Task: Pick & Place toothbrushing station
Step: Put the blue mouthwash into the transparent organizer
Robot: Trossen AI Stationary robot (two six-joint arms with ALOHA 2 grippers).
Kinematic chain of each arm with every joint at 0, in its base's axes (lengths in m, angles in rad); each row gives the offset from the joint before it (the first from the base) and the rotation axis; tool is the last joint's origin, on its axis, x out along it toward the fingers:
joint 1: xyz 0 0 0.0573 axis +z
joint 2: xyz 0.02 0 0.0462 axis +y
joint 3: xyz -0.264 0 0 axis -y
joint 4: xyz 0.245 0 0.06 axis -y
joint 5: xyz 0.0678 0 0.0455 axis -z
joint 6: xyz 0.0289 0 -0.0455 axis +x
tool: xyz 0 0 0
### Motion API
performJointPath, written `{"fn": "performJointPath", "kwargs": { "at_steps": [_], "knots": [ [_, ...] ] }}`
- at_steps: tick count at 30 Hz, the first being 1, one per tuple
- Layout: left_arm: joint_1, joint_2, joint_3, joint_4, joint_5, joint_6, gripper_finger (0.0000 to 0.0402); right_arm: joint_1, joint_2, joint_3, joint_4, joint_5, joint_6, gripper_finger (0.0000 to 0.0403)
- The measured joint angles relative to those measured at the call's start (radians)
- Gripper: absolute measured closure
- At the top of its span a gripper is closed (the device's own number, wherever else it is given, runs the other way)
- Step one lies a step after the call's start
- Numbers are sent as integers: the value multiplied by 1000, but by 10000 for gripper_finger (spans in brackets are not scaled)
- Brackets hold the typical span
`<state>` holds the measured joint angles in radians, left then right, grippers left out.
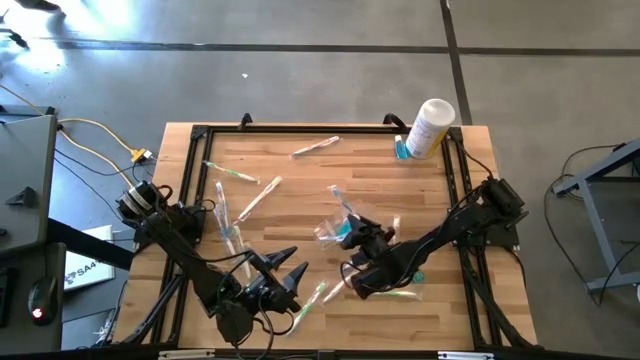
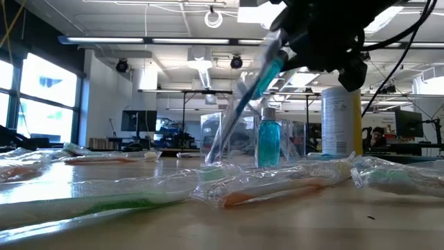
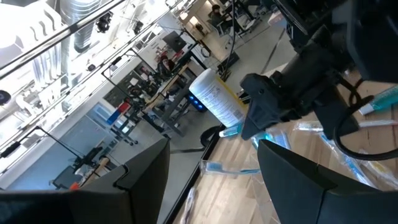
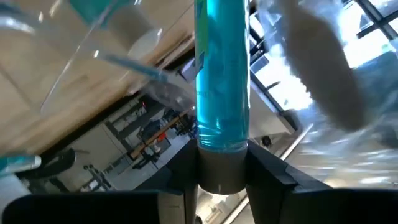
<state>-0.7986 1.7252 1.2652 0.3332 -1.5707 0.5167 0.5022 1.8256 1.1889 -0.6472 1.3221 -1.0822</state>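
Fingers of the right gripper (image 4: 222, 168) are pinched partway shut on the grey cap end of a teal tube (image 4: 222, 74). The tube's long side runs straight out from between the two fingers, so it points away from the hand like a stick held by its end. In the low view the tube (image 2: 267, 73) hangs tilted above the table, with its free end lower than the hand.

Just past that free end lies the clear plastic bag (image 1: 330, 228), crinkly and close to the hand. The bag is what the tube most likely has to go to, so the tube's tip and the bag's mouth need to line up. I cannot tell which way the bag's mouth faces.

Beside the right gripper, toward the near table edge, the left gripper (image 1: 283, 272) hovers with its fingers wide apart and nothing in them. Toothbrushes (image 1: 238, 215) lie scattered on the wooden table (image 1: 300, 170), most of them nearer the left arm. The right hand is the closer one to the bag.
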Motion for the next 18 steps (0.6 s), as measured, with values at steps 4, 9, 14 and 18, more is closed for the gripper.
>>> {"fn": "performJointPath", "kwargs": {
  "at_steps": [4, 9, 14, 18],
  "knots": [
    [0, 0, 0, 0, 0, -3, 165, -20, 0, 0, 45, -22, -22, 312],
    [0, 0, 0, -3, 0, -4, 165, -56, 0, 0, 42, -23, -23, 312],
    [0, 0, 0, -32, -1, -24, 165, -84, 0, 0, 42, -44, -47, 312],
    [0, 0, 0, -76, -1, -58, 165, -93, 1, 0, 47, -60, -77, 312]
  ]
}}
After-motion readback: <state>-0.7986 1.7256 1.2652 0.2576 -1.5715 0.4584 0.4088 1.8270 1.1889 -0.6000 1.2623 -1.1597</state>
